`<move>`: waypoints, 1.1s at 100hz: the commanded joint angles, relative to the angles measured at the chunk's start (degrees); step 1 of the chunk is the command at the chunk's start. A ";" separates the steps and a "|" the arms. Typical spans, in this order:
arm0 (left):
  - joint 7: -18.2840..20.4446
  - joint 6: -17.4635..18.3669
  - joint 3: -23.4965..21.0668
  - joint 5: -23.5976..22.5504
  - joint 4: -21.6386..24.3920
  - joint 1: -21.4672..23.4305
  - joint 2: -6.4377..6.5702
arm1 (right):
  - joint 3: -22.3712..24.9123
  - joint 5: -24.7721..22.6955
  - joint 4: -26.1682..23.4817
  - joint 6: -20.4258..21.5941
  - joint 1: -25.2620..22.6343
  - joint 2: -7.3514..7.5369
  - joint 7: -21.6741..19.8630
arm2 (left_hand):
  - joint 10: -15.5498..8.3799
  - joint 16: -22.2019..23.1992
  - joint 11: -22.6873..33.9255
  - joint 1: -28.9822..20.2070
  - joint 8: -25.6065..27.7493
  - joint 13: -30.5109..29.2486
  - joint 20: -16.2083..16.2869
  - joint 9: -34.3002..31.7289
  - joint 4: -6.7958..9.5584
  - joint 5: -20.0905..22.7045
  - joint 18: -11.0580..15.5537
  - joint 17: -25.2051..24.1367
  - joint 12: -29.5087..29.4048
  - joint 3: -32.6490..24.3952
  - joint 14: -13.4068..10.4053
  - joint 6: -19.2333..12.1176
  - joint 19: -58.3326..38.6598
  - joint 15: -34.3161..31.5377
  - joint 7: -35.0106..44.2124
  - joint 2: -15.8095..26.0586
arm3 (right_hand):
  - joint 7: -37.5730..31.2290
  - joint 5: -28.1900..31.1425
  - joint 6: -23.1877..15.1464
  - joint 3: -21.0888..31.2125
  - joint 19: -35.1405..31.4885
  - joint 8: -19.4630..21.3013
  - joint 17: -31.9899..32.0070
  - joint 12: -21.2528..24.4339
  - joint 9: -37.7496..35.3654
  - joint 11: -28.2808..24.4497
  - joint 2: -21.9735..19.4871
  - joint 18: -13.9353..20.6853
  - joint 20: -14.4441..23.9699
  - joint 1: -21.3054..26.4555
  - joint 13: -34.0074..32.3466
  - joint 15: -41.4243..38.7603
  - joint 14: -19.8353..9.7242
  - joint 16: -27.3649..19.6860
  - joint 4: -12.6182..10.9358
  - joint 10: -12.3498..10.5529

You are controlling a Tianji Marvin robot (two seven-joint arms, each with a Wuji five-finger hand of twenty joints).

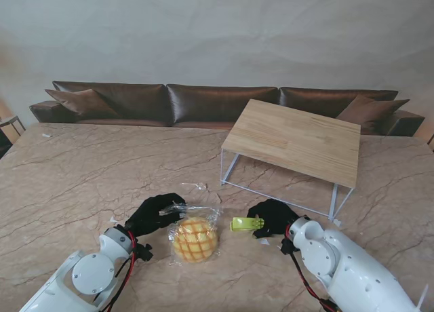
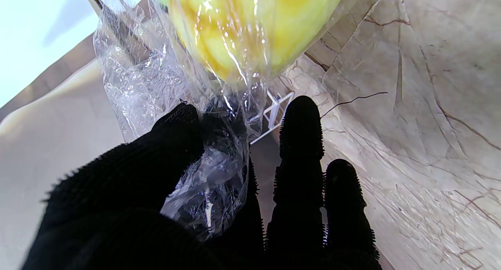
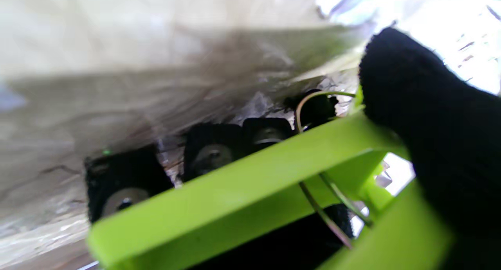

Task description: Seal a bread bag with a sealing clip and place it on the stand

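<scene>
On veined marble, left hand (image 1: 154,216) pinches crinkly bag (image 1: 193,234); right hand (image 1: 272,217) grips green clip (image 1: 247,224).

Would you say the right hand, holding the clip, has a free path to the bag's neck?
Probably yes: the right hand holds the green clip just right of the bread bag, whose neck the left hand grips, with only bare table between.

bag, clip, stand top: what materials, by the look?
Bread bag: thin clear plastic film, glossy, crinkled with glare streaks. Sealing clip: lime-green, smooth, probably moulded plastic, with a thin wire spring. Stand: pale top with visible wood grain, wood or laminate, on thin white, probably metal, legs.
</scene>
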State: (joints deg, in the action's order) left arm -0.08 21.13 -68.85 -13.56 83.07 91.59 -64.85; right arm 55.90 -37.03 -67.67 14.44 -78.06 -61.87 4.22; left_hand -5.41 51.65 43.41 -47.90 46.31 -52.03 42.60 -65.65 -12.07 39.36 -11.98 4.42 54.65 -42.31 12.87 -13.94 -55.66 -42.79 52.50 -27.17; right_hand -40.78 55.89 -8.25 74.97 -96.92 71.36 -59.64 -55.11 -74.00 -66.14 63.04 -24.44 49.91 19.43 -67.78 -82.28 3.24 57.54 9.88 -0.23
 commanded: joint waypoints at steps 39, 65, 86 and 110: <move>-0.56 0.33 0.15 -1.59 1.24 0.74 -0.03 | 14.71 -11.74 -23.08 -4.01 -21.69 0.19 1.65 | -5.09 0.57 0.50 -2.40 3.22 -0.37 0.53 -1.00 0.36 1.92 -0.66 -0.18 1.10 -0.11 -0.61 -5.16 0.09 0.05 4.40 3.20 | -46.21 19.99 -21.92 2.65 -23.05 4.70 -7.97 -4.44 -8.92 -25.42 -6.87 1.38 13.02 13.92 -7.11 -23.82 -2.08 11.86 -3.23 2.53; -0.53 1.79 0.41 -3.53 2.74 1.03 0.31 | 21.85 -20.51 -37.10 -7.48 -29.56 -0.10 5.37 | -5.30 0.58 1.11 -2.06 3.94 -0.47 0.51 -1.07 0.43 2.03 -0.83 -0.12 1.44 -0.74 -0.66 -5.26 0.06 0.03 4.53 3.15 | -46.33 19.94 -22.21 2.75 -23.05 4.64 -7.99 -4.52 -8.90 -25.48 -6.96 1.48 13.22 13.81 -7.13 -23.78 -2.19 12.03 -3.38 2.36; -0.54 2.06 1.30 -4.43 3.25 0.97 0.43 | 22.78 -25.61 -41.70 -9.04 -28.95 0.02 6.47 | -5.41 0.63 1.39 -1.93 4.16 -0.59 0.51 -1.20 0.43 2.08 -0.78 0.00 1.50 -1.07 -0.68 -5.17 -0.01 -0.06 4.39 3.00 | -46.37 19.94 -22.25 2.81 -23.05 4.65 -7.99 -4.56 -8.90 -25.49 -6.91 1.48 13.24 13.77 -7.13 -23.77 -2.15 12.10 -3.39 2.35; -0.28 1.49 2.03 -4.34 3.09 0.66 0.46 | 18.25 -28.28 -39.28 -8.65 -21.43 0.47 6.80 | -5.20 0.76 1.55 -1.85 3.92 -0.87 0.61 -1.44 0.36 2.35 -0.71 0.14 1.41 -1.69 -0.56 -4.60 -0.30 -0.40 4.28 2.57 | -46.41 19.93 -22.39 2.93 -23.05 4.70 -7.99 -4.58 -8.91 -25.48 -6.78 1.48 13.25 13.66 -7.14 -23.74 -2.08 12.11 -3.34 2.35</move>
State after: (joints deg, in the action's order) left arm -0.79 22.93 -66.98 -17.98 85.98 91.88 -64.22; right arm 75.18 -64.33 -107.68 4.92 -101.98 -61.16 10.52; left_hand -5.63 51.65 43.41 -47.90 46.39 -52.03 42.61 -65.65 -12.09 39.36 -12.35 4.66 55.41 -42.30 12.87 -13.96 -55.66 -42.79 52.50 -27.17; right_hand -37.35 58.18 -8.24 74.52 -91.09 71.36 -60.84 -55.05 -74.00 -66.15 62.39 -23.97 55.44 19.49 -67.77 -80.53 3.81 60.71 8.33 0.32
